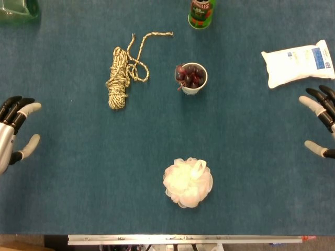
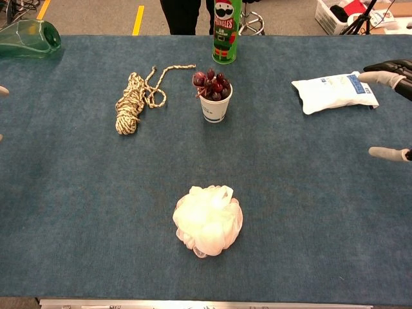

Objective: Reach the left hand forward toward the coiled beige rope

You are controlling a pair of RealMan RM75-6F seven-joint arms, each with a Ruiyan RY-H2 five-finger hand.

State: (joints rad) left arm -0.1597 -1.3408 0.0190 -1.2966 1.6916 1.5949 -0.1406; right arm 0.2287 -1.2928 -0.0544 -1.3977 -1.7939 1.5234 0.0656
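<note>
— Where was the rope when you looked?

— The rope lay coiled on the bench, at the far left-centre, with a loose end curling off toward the back. A cup of grapes stood just to its right, and a green can was behind that at the far edge.

— And my left hand?

— I had the left hand at the left edge of the bench, fingers spread and holding nothing. The rope was well apart from it, further forward and to the right. From the chest camera I could only see a fingertip at the frame edge.

— The right one?

— My right hand sat at the right edge, also spread and empty, near a white packet but not touching it. A pale bath pouf lay near the front centre, and a green glass thing sat in the far left corner.
</note>
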